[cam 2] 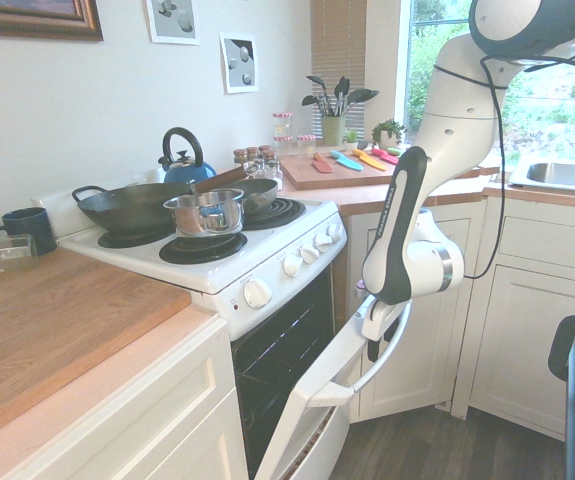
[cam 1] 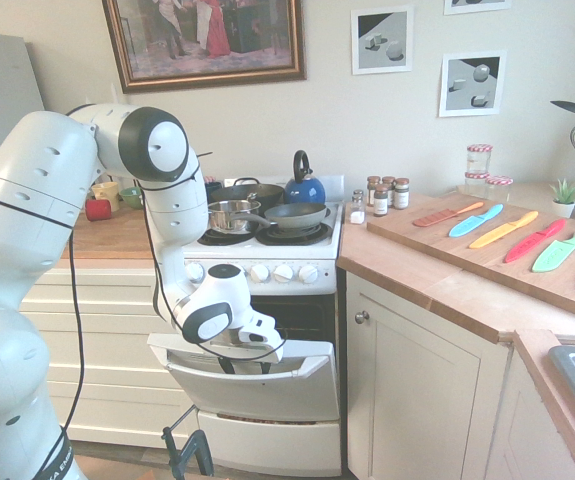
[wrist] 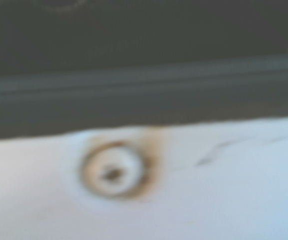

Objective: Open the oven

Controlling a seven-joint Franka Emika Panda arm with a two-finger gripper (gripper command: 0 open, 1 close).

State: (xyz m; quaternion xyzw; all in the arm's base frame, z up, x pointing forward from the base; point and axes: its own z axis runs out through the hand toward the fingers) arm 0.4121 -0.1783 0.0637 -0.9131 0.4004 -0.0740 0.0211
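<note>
The white oven (cam 1: 312, 272) stands between cream cabinets, with pans and a kettle on its white hob. Its drop-down door (cam 1: 257, 388) is partly open and tilts outward, so the dark cavity (cam 2: 272, 365) shows above it. My gripper (cam 1: 239, 352) is at the door's top edge. In the second exterior view my gripper (cam 2: 372, 345) sits on the wide bar handle (cam 2: 395, 340), its dark fingers apart, reaching down between the bar and the door. The wrist view is blurred and shows the door's white inner face with a rust-ringed screw (wrist: 114, 171).
A cream cabinet door with a round knob (cam 1: 362, 317) stands right of the oven. Cream drawers (cam 1: 87, 340) are on the left. A wok (cam 2: 132, 205), a steel pot (cam 2: 205, 212) and a blue kettle (cam 1: 304, 186) sit on the hob. Coloured knives lie on a board (cam 1: 437, 235).
</note>
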